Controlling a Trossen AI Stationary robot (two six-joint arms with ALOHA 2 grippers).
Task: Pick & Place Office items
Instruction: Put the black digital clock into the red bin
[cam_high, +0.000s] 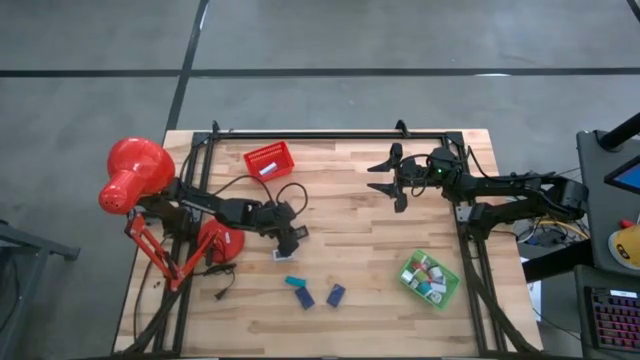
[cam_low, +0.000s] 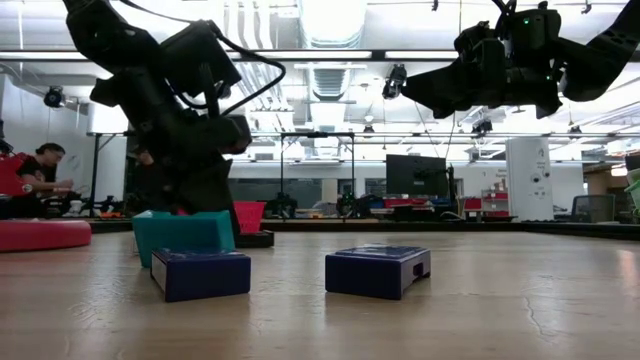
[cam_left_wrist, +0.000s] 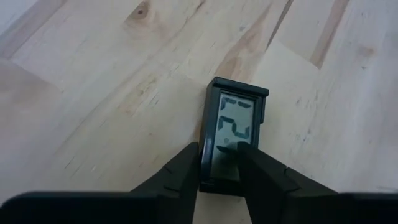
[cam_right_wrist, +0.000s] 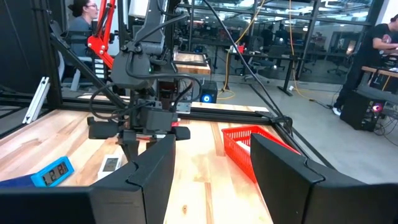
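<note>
I've got the left gripper (cam_left_wrist: 217, 167) down on the wooden table (cam_high: 360, 250), its fingers part open over the near end of a small black digital clock (cam_left_wrist: 235, 127) lying flat, grey display up. On the near side of it sit a teal block (cam_high: 294, 282) and two navy blocks (cam_high: 305, 297), near each other mid-table. The green tray (cam_high: 430, 279) of office items sits on the right, the red tray (cam_high: 269, 161) at the far edge. My right gripper (cam_high: 392, 178) hovers high, fingers apart, holding nothing.

Grey concrete floor (cam_high: 330, 40) crossed by dark seams, open workshop with ceiling strip lights (cam_low: 330, 15), desks, monitors (cam_low: 415, 175), seated people (cam_low: 35, 170)
</note>
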